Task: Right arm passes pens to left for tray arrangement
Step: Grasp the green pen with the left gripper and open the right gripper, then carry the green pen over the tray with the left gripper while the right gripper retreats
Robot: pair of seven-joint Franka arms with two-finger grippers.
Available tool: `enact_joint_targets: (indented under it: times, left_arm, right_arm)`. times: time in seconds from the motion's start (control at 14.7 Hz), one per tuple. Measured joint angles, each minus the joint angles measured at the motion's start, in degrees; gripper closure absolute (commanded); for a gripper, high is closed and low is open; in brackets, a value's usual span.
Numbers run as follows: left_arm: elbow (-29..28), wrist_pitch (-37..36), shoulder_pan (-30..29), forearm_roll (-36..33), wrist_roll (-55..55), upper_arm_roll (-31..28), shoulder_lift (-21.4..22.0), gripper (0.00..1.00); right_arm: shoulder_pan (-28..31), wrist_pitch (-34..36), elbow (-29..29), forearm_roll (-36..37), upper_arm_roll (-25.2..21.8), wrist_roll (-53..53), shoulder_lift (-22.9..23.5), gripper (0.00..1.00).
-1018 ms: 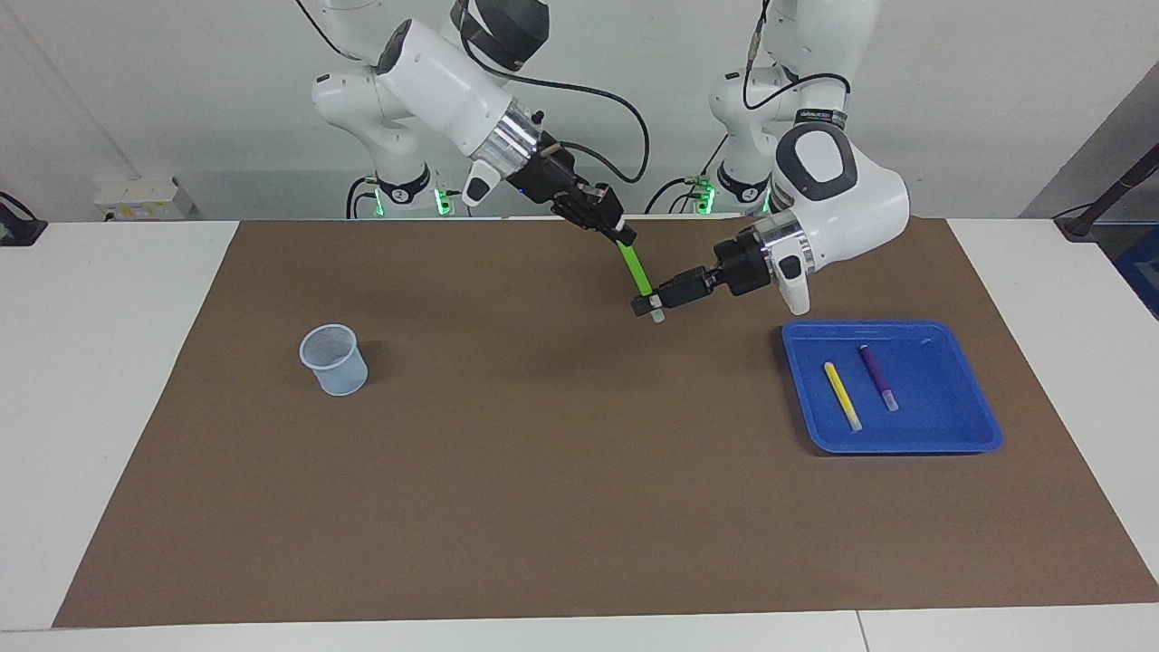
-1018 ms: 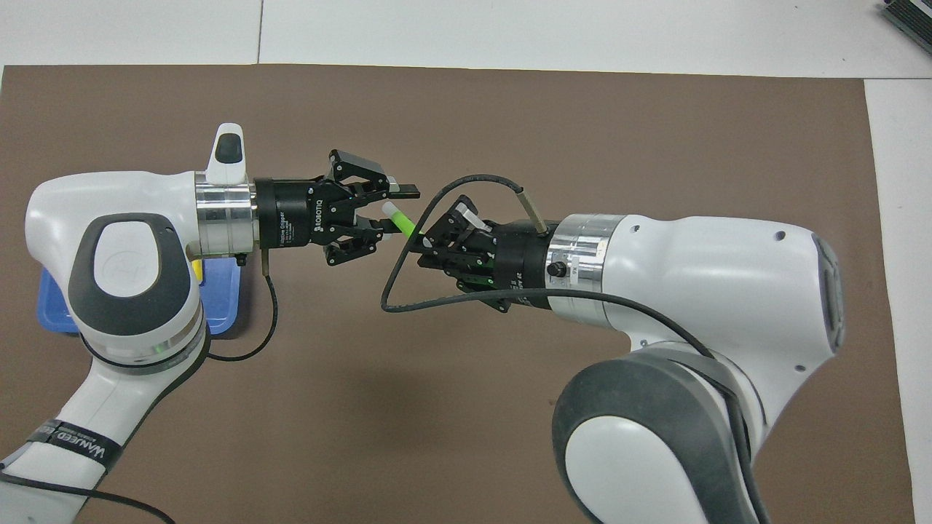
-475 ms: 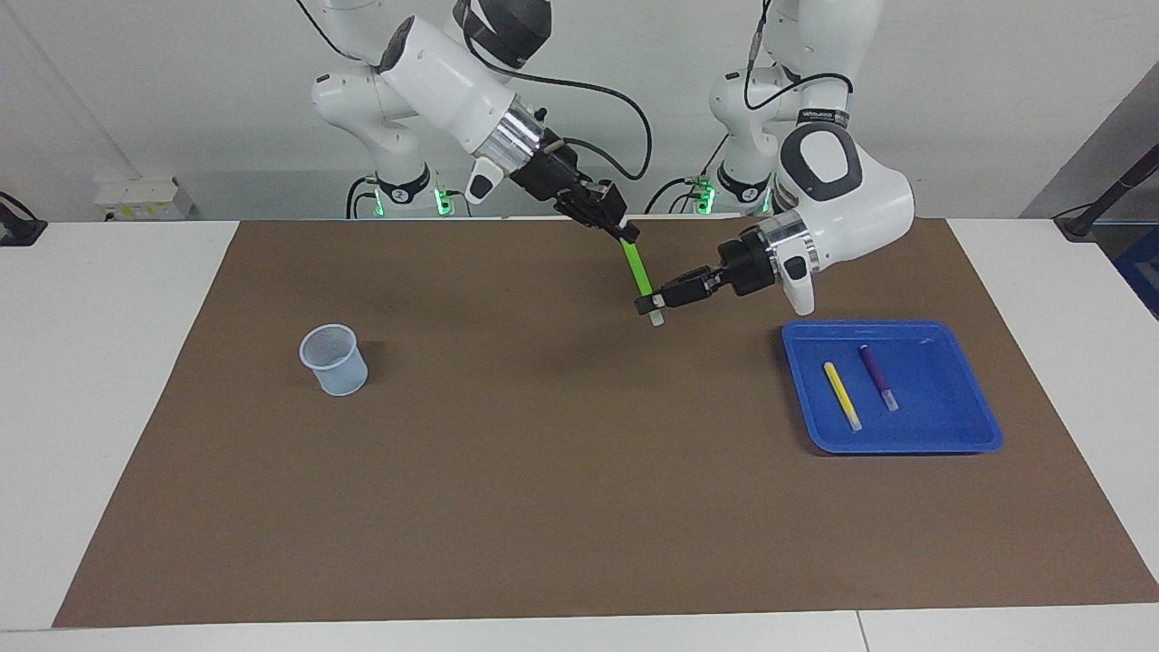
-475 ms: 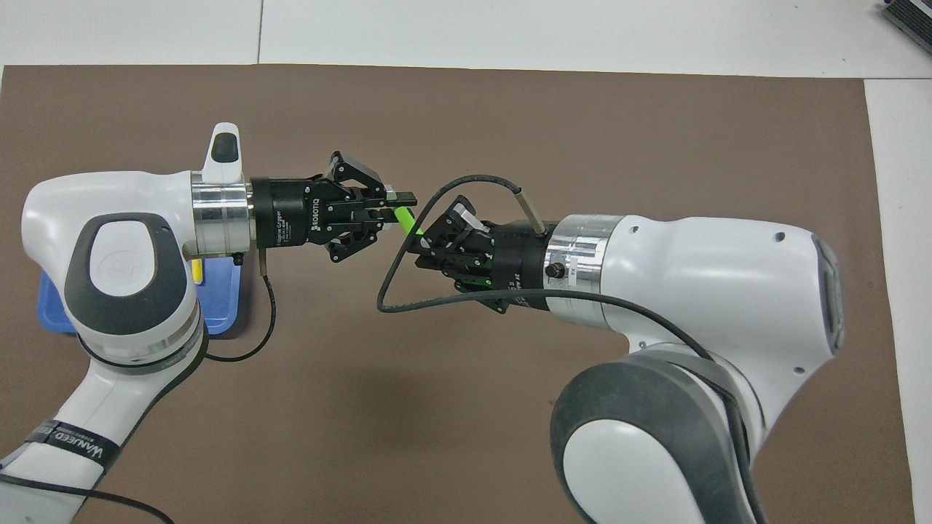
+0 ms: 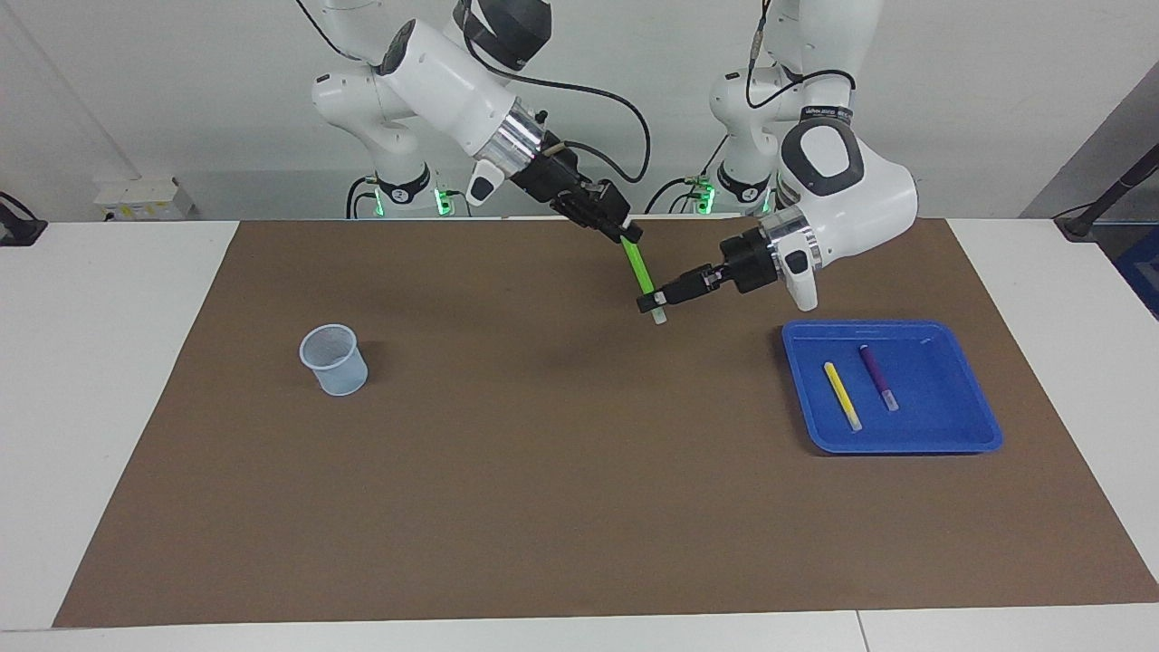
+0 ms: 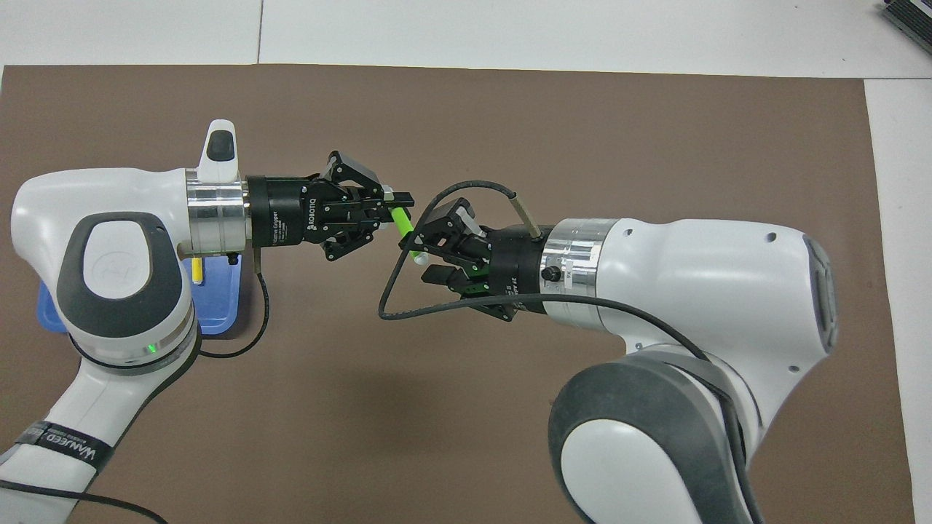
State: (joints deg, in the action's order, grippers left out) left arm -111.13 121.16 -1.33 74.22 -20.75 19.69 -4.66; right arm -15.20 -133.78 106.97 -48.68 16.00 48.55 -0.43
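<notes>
- left gripper (image 5: 654, 301) clamps the green pen (image 5: 638, 266) mid-frame; right gripper (image 6: 431, 251) spread beside its top
- yellow pen (image 5: 842, 397), purple pen (image 5: 878, 378) in tray (image 5: 978, 427), right; cup (image 5: 334, 359) left

A: From overhead, the left arm covers most of the tray (image 6: 218, 309); only two blue corners show past its white housing.

B: The yellow pen (image 6: 196, 270) shows there only as a short stub, and the purple pen is wholly hidden.

A: The left gripper (image 6: 397, 198) covers the green pen (image 6: 403, 223) at one end.

B: The right arm's lower links run off the bottom edge of that view.

A: In the facing view, both arms' upper links are cut by the top edge.
</notes>
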Motion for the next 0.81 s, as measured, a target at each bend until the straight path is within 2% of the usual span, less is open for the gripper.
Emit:
enact_joint_targets:
  times: [0.14,0.34,0.61,0.81]
  left_arm:
    - [0.00,-0.02,-0.17,-0.82,0.12,-0.04,0.01,1.00]
    - [0.16,-2.51,-2.04,-4.46,0.36,-0.06,0.05,1.00]
    - [2.39,-9.39,-5.42,-14.35,1.74,-0.12,0.07,1.00]
    - [3.28,-13.01,-7.17,-19.54,6.59,-0.16,0.07,1.00]
  right_arm:
    - [0.43,3.13,-0.04,2.32,-0.22,-0.18,-0.01,0.00]
    - [1.78,9.47,-0.25,13.09,-0.65,-2.02,-0.13,0.00]
    - [6.54,17.64,-0.31,18.78,-0.86,-13.03,-0.83,0.00]
    - [10.77,21.30,-0.30,25.03,-1.03,-23.62,-0.94,0.00]
